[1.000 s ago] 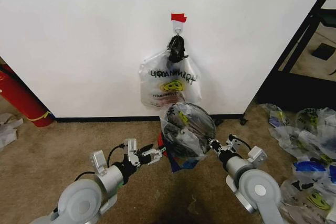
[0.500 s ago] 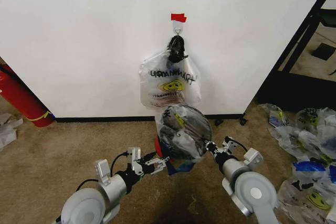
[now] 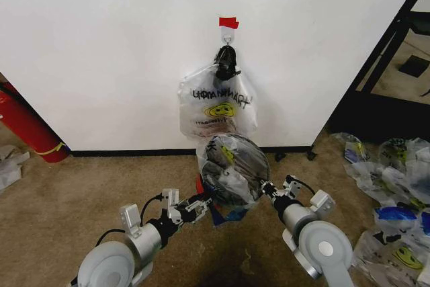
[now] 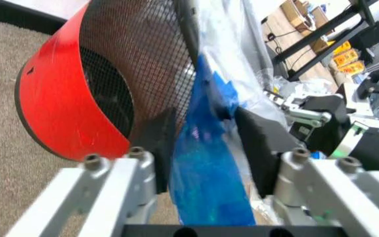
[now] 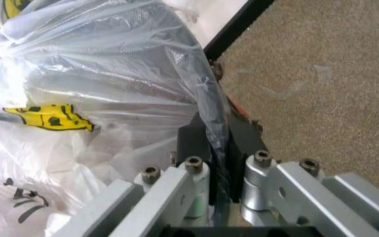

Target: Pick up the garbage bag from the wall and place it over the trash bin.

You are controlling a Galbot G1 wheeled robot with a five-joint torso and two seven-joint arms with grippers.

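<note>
Down low on the left, the left gripper (image 3: 201, 204) reaches to the near-left side of the trash bin (image 4: 77, 98). Its fingers (image 4: 160, 140) stand parted, with a blue-printed fold of the garbage bag (image 3: 232, 169) hanging between them; the wrist view does not make clear whether the pads press on it. The bin is black mesh with a red base, and from the head camera its round mouth faces up toward the robot. The bag is stretched across that mouth, its whitish film over the rim, a yellow smiley patch (image 5: 48, 116) near the top edge, and a blue flap hanging down the near side. On the right, the right gripper (image 3: 267, 189) is clenched on a gathered strip of the bag at the bin's near-right rim, fingers (image 5: 193, 140) pinching the film. Behind, on the wall (image 3: 101, 45), a second bag (image 3: 216, 109) hangs from a hook (image 3: 228, 31) under red tape (image 3: 228, 22); its dark lettering reads mirrored, not legible.
</note>
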